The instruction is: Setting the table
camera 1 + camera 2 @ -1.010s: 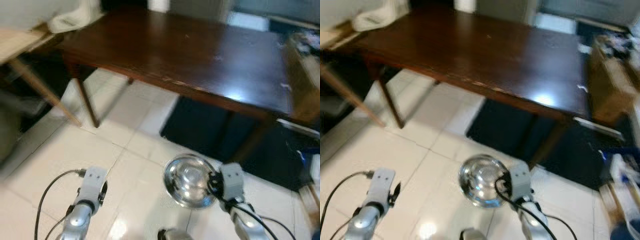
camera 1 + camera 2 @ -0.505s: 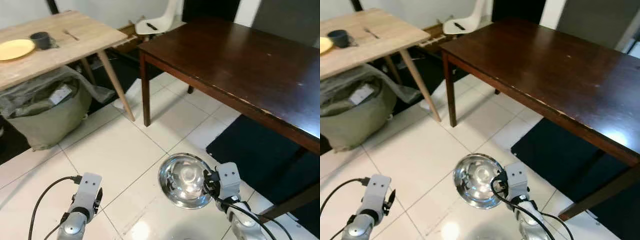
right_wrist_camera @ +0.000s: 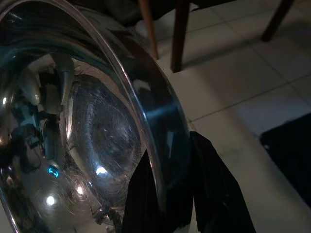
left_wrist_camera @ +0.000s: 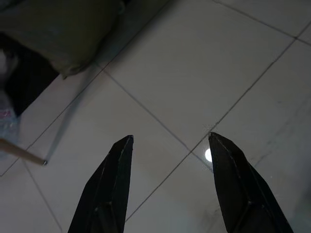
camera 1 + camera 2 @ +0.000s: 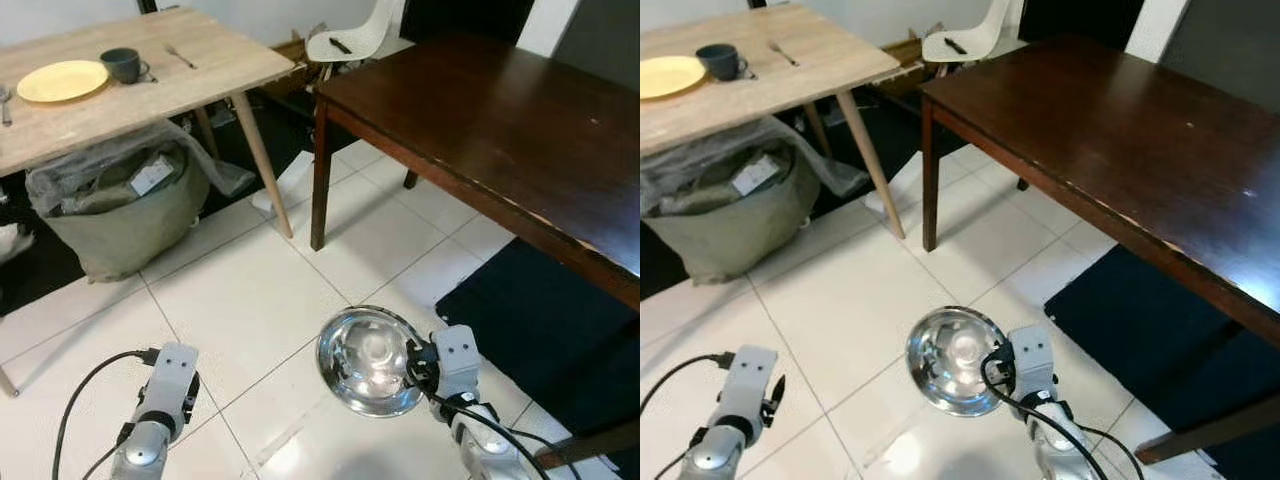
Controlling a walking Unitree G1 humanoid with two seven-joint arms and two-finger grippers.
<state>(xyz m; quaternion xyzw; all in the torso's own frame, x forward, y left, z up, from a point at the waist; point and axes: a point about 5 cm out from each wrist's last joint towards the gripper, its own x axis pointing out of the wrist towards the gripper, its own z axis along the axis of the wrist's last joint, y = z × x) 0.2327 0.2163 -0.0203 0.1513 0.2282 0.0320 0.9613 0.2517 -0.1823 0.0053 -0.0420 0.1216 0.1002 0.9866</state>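
A shiny steel bowl (image 5: 368, 360) hangs low over the white tile floor, its rim pinched between the black fingers of my right gripper (image 5: 411, 363). In the right wrist view the bowl's rim (image 3: 141, 121) runs between the two fingers (image 3: 214, 189). My left gripper (image 4: 170, 138) is open with nothing in it, above bare tiles; its silver wrist (image 5: 170, 375) sits at the lower left. A light wooden table (image 5: 200, 85) at the upper left carries a yellow plate (image 5: 62, 80), a dark cup (image 5: 124, 64) and a fork (image 5: 180, 55).
A dark wooden table (image 5: 500, 120) fills the upper right, with a dark rug (image 5: 550, 320) beneath it. A stuffed green bag (image 5: 120, 210) lies under the light table. A white chair (image 5: 350, 40) stands between the two tables. Tiled floor lies ahead.
The camera has swung left, bringing the light table with its plate and cup into view. The bowl stays in my right gripper and both arms have moved with the camera.
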